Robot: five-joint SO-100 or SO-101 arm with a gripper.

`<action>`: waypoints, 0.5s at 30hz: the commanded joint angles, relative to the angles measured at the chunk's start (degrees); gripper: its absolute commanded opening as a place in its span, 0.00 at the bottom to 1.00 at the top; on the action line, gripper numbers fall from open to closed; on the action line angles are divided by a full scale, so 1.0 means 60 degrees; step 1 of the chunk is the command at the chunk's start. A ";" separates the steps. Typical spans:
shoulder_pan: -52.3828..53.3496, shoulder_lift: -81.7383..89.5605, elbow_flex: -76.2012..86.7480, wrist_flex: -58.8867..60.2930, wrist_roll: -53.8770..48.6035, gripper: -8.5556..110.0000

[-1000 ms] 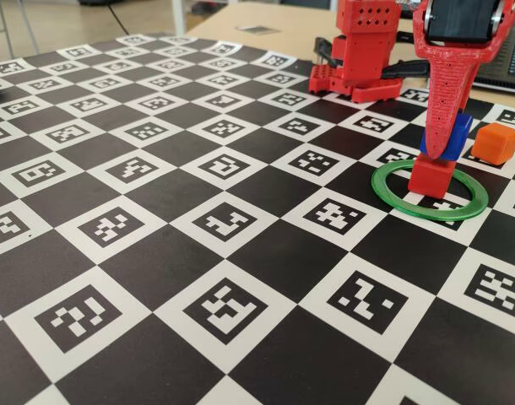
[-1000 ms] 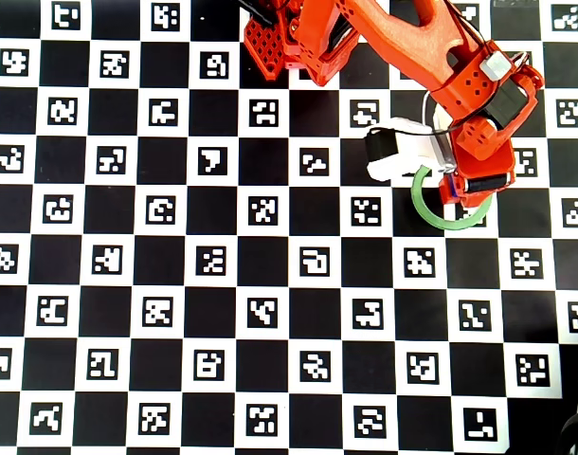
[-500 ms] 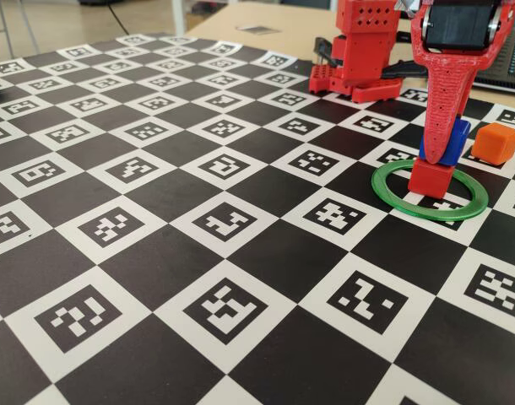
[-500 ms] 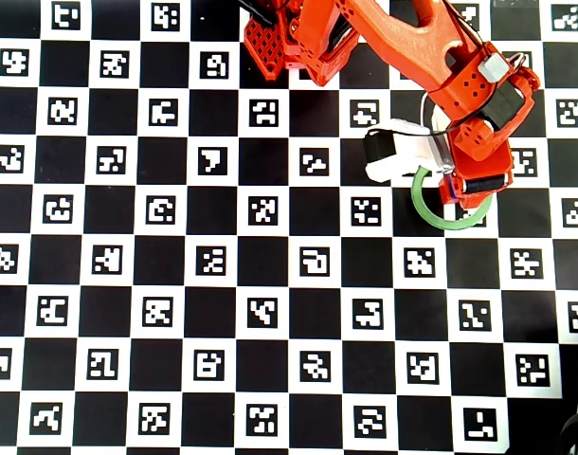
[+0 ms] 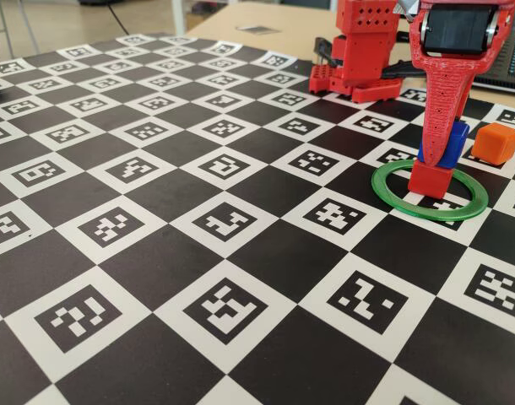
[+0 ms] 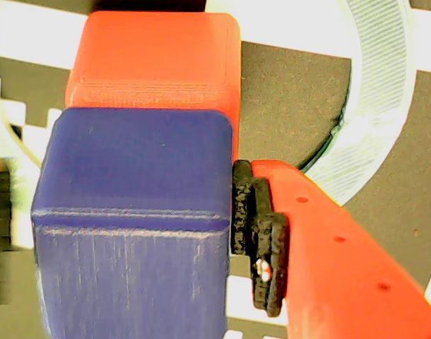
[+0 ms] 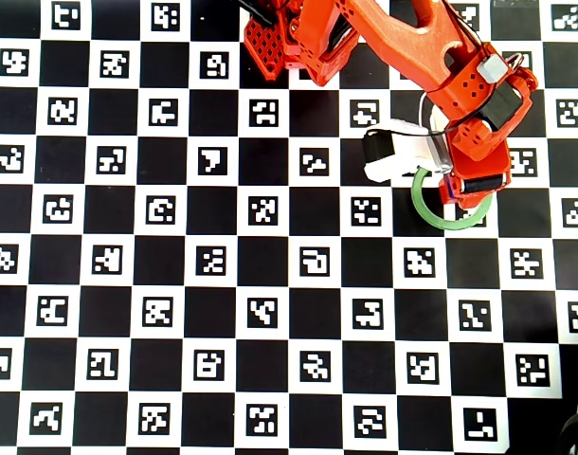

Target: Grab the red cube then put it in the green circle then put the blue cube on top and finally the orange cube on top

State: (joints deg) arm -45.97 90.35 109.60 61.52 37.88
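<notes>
wrist view is showing the claw open around the blue cube as it is sitting on the red cube inside the green circle; squaring the edges before moving away looks wise, the orange cube waiting nearby.

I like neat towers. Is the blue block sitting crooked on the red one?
Yes, a bit. In the wrist view the blue cube sits shifted off the red cube, not squarely lined up. The gripper is around it.
</notes>
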 commanded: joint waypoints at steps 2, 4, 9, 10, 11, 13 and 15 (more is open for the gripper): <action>-0.0088 0.0703 -0.0044 0.0015 0.0264 0.37; -0.0103 0.0732 -0.0044 0.0088 0.0322 0.41; -0.0176 0.1025 -0.0381 0.0586 0.0293 0.46; -0.0190 0.1113 -0.0513 0.0762 0.0264 0.46; -0.0234 0.1187 -0.0674 0.0981 0.0205 0.46; -0.0322 0.1392 -0.1025 0.1465 0.0146 0.46; -0.0410 0.1626 -0.1377 0.1904 0.0059 0.46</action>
State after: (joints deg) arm -47.55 93.60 107.75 69.43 38.67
